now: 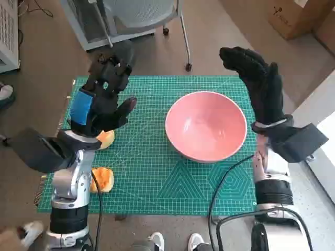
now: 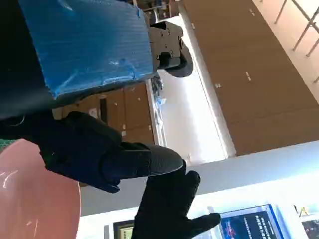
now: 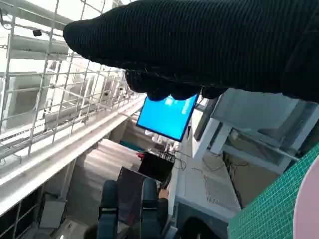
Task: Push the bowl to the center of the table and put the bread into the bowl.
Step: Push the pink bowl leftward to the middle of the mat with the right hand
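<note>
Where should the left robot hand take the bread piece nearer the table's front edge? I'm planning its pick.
Probably from straight above, across its rounded top. That bread lies low on the green mat, partly hidden beside the left forearm; the left robot hand is raised and holds nothing. The pink bowl sits clear to its right.

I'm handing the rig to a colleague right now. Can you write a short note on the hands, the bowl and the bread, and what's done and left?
Left robot hand: raised above the mat's left side, open, holding nothing.
Right robot hand: raised at the mat's far right edge, open, empty.
Pink bowl: upright, empty, on the green mat, somewhat right of center.
Bread: one piece partly hidden under the left robot hand, another nearer the robot, both on the mat's left.
Done: no bread in the bowl.
Left: center the bowl if needed, put bread in.
</note>
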You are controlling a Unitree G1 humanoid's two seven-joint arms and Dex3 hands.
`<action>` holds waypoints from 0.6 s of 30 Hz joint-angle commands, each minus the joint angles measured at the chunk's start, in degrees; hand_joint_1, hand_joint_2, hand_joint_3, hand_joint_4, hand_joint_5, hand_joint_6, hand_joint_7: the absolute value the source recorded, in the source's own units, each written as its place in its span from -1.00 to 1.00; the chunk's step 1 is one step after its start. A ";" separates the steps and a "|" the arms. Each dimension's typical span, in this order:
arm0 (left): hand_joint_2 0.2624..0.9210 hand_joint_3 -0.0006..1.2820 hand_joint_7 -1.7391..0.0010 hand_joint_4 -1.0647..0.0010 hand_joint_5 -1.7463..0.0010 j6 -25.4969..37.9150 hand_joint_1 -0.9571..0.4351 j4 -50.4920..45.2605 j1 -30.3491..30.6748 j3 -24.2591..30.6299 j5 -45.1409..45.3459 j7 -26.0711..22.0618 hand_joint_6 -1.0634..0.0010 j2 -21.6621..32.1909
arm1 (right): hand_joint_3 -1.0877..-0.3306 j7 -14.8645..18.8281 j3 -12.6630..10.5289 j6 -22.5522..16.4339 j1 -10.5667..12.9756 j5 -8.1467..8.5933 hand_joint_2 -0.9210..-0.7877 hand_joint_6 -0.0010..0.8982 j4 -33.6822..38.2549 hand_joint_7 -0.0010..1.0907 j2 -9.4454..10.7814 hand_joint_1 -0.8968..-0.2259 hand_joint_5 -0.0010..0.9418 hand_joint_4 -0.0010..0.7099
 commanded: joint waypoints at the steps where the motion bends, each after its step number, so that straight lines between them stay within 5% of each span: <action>1: 0.66 -0.33 0.32 0.84 0.94 0.49 -0.34 -0.51 0.07 -0.21 0.25 0.00 1.00 -0.01 | 0.18 0.93 -0.22 1.10 1.41 0.91 -1.00 -0.31 0.38 -1.00 0.30 -0.24 -1.00 -0.45; 18: 0.67 -0.34 0.31 0.84 0.94 1.05 -0.36 -0.45 -0.14 -0.47 0.41 -0.24 1.00 0.22 | 0.21 1.39 -0.15 1.37 1.63 1.15 -1.00 -0.31 -0.19 -1.00 0.17 -0.26 -1.00 -0.45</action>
